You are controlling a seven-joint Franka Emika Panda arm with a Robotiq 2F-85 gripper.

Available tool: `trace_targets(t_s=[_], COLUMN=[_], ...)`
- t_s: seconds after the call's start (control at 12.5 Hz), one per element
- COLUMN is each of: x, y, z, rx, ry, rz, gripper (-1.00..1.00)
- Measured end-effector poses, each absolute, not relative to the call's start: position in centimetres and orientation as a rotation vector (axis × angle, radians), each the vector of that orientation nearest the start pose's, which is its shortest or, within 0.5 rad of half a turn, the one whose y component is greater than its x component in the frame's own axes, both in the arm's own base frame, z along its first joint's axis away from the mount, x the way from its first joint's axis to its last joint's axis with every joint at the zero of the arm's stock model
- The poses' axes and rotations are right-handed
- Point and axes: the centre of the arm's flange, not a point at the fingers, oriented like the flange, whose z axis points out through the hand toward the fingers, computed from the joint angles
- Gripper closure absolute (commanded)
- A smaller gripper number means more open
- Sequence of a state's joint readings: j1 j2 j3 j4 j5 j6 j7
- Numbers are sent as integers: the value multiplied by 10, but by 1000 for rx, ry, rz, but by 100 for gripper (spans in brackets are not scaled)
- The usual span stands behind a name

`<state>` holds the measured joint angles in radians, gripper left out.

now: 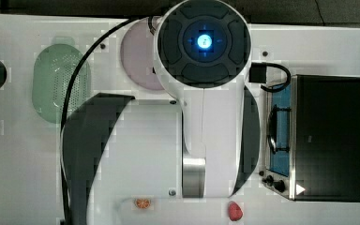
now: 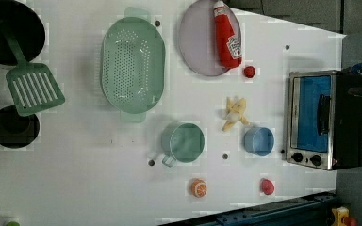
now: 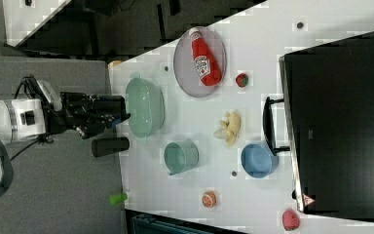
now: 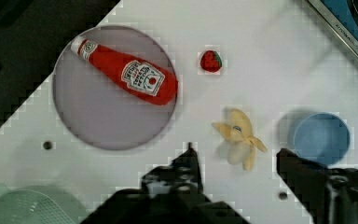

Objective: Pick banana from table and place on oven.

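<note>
The gripper [image 4: 235, 163] hangs high above the table [image 2: 99, 188], fingers spread apart with nothing between them. In the wrist view the banana [image 4: 239, 137] lies on the table straight below and just ahead of the open gap, so the drop towards it looks nearly vertical. It is a half-peeled toy, skins splayed at one end. In the left view the banana [image 2: 234, 114] runs its length up and down the picture, roughly parallel to the oven [image 2: 323, 120] door. It sits between the plate [image 2: 198, 42] and the blue cup [image 2: 259, 141], near the cup but not touching it. The oven stands at the left view's right, well apart from the banana, its black top bare.

As for the containers:
- The plate holds a ketchup bottle [image 2: 227, 35] lying on its side.
- The blue cup looks empty, as does the green mug [image 2: 184, 142] beside it.
- The green colander [image 2: 132, 63] holds nothing either.
- A strawberry [image 2: 249, 71] lies loose just off the plate's rim.

I'd judge the fingers need to close across the banana's narrow width.
</note>
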<state>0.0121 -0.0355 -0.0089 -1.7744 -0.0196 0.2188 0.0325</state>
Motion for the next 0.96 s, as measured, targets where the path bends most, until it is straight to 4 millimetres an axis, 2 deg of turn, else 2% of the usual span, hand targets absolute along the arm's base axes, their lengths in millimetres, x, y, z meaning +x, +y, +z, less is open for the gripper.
trace_targets(t_s=[0.08,0.16,0.24,0.32,0.4,0.56,0.64,0.72,0.8,0.96], x=[519,473,437,411,394,388,394,402,412,448], y=[-5,-10,-14,-17,-18,-17,-18,-21,-24,-22], z=[556,556,562,572,588,623,635,634,620,576], rx=[-2900,-2911,-2910,-2901,-2879,-2831,-2803,-2794,-2812,-2823], ry=[1276,1305,1320,1323,1322,1302,1293,1299,1316,1309], rz=[12,118,138,91,25,-134,-216,-243,-204,-195], gripper=[-58,-80,-99,-100,-100,-100,-100,-100,-100,-100])
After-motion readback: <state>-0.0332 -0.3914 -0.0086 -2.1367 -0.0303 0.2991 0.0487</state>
